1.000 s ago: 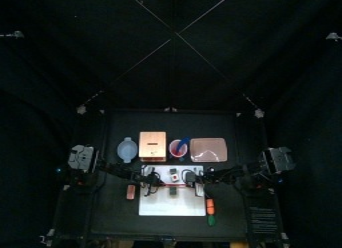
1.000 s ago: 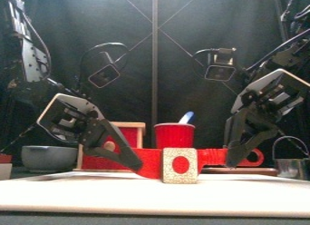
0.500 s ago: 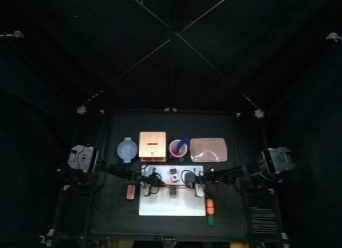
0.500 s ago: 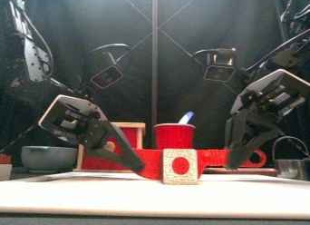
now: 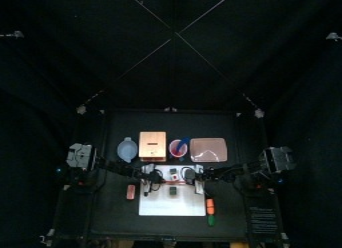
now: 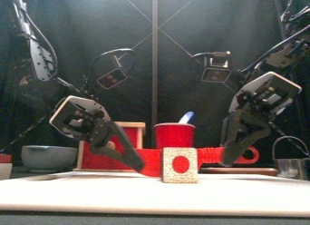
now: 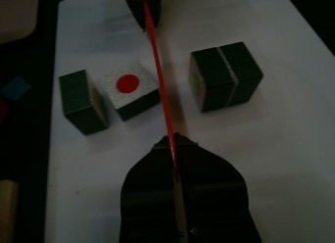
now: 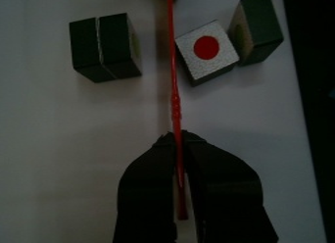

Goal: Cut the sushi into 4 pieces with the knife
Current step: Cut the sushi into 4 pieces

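In the top view the left gripper [image 5: 151,176] and the right gripper [image 5: 197,176] are seen close together over the white cutting board [image 5: 171,207]; the sushi is too small there to be counted. In the front view the red knife [image 6: 213,158] is held level between the 2 grippers. A double block [image 6: 179,165] of sushi, showing a white face with a red dot, lies just in front of the blade. The blade appears low, but whether it touches the board cannot be told. The red cup [image 6: 175,138] with the blue knife [image 6: 186,117] stands behind. In the left wrist view that gripper's jaws are pinched tight on 1 end of the knife. The blade runs between a tipped piece and the double block [image 7: 226,77], across which a seam is seen, and a single piece [image 7: 85,102] stands just beside the tipped one. In the right wrist view the other end of the knife is likewise clamped, and the same 3 parts are shown on the board. By this layout 2 cuts are judged done and 1 is left, at the double block's seam.
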### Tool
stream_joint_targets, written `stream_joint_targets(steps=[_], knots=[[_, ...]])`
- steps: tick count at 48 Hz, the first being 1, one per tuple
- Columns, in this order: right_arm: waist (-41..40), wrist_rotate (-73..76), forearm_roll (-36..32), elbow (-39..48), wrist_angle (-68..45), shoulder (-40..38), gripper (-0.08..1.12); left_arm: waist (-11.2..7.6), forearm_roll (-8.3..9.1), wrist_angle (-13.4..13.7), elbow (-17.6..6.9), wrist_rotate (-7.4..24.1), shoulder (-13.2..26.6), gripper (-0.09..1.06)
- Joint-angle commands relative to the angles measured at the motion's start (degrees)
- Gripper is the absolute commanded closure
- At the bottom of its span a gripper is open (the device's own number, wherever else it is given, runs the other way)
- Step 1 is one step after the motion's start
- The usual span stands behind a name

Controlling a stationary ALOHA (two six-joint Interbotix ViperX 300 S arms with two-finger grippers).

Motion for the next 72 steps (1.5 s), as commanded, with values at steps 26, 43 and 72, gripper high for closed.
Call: stream_joint_targets(steps=[26, 43, 72], knots=[[4.66, -0.18, 0.09, -1.49, 0.88, -8.7, 0.97, -6.06, 1.32, 0.0, 1.14, 0.0, -8.0, 0.75], [4.39, -0.18, 0.88, -1.67, 0.79, -4.83, 0.97, -8.44, 1.32, 0.0, -1.23, -0.09, -4.13, 0.75], [5.89, -0.09, 3.96, -2.9, 0.79, 2.2, 0.97, -10.2, -1.93, 0.09, -1.49, -0.53, 4.04, 0.76]])
